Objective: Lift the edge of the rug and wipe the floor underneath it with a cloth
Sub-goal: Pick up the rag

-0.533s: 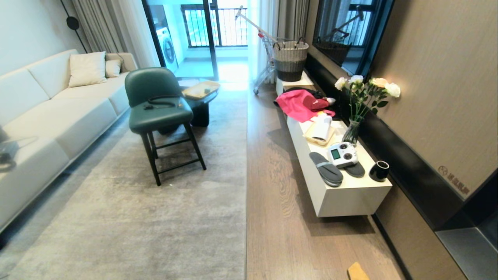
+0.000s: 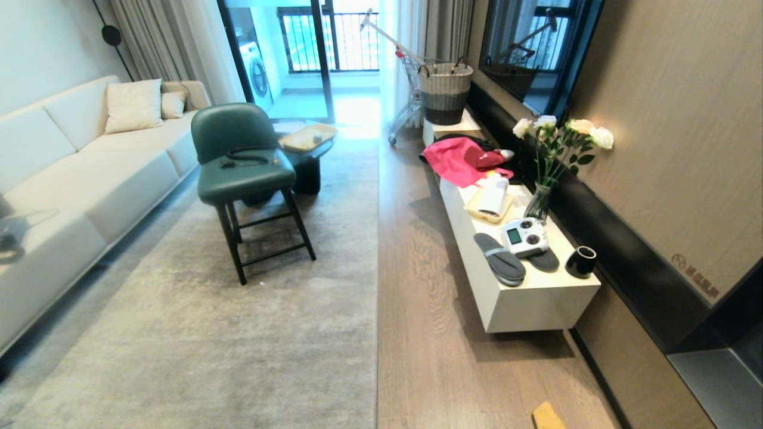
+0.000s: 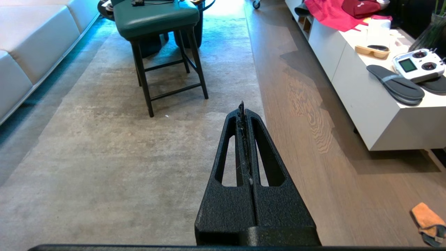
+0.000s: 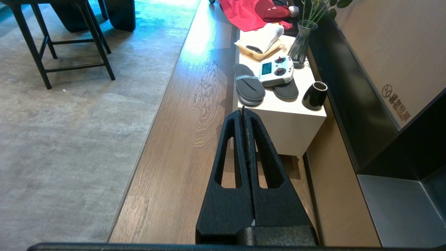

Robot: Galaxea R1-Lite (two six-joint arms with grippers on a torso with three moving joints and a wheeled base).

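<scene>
The rug edge [image 2: 377, 286] runs straight down the middle of the head view, lying flat where the grey-beige rug meets the brown plank floor [image 2: 429, 333]. A small orange-yellow cloth [image 2: 547, 416] lies on the floor near the bottom of that view; the left wrist view shows the cloth [image 3: 428, 223] with a dark grey part. My left gripper [image 3: 243, 106] hangs shut and empty above the rug beside its edge [image 3: 268, 139]. My right gripper [image 4: 243, 111] is shut and empty above the floor. Neither arm appears in the head view.
A long white low cabinet [image 2: 524, 298] stands on the right, carrying slippers [image 2: 499, 257], a remote controller [image 2: 524, 236], a black cup [image 2: 581, 261], a flower vase [image 2: 539, 202] and pink fabric [image 2: 462, 159]. A green chair [image 2: 247, 173] stands on the rug, a sofa [image 2: 77, 179] at left.
</scene>
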